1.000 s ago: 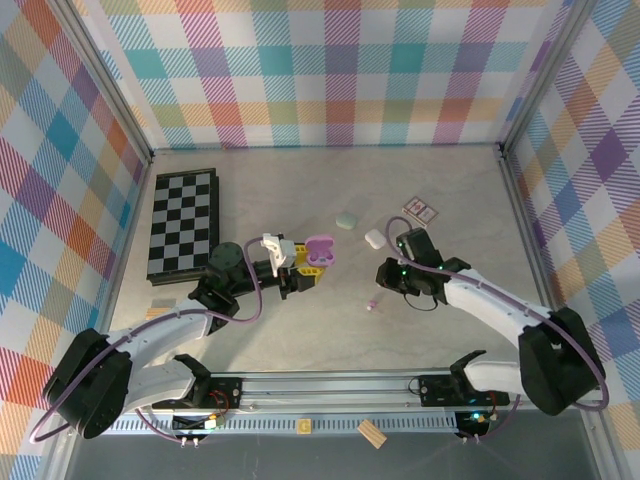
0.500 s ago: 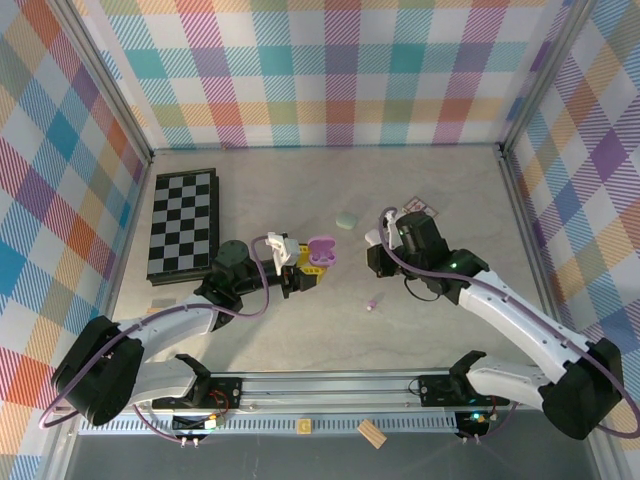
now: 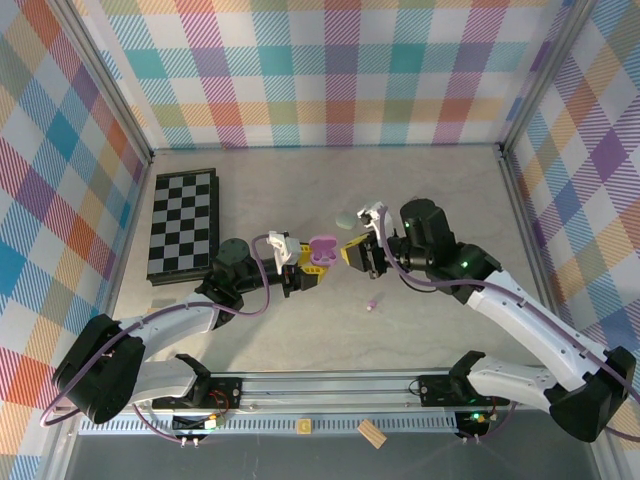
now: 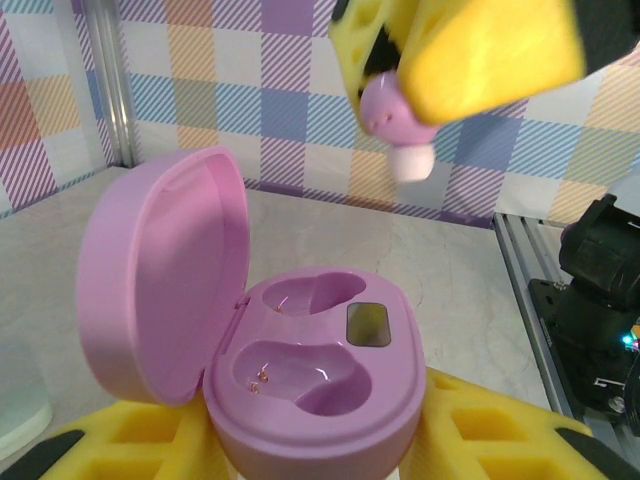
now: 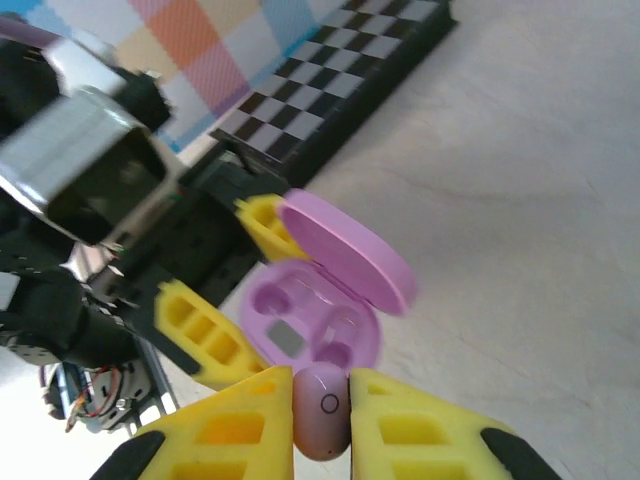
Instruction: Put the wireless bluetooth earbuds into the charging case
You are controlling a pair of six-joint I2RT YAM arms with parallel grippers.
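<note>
A lilac charging case (image 3: 320, 247) with its lid swung open is pinched between the yellow pads of my left gripper (image 3: 311, 267) at the table's middle. Both of its wells (image 4: 300, 375) are bare. My right gripper (image 3: 357, 252) hovers just right of the case, shut on a lilac-purple earbud (image 5: 321, 412). From the left wrist view that earbud (image 4: 395, 125) hangs above the case with its white tip down. A second lilac earbud (image 3: 372, 302) lies on the table in front of the right gripper.
A chessboard (image 3: 184, 222) lies at the left. A pale green case (image 3: 346, 219) sits behind the grippers. A wooden block (image 3: 372, 432) rests on the front rail.
My right gripper has swung left from beside the white case and card to right next to the open lilac case, carrying the earbud. The left arm has barely moved.
</note>
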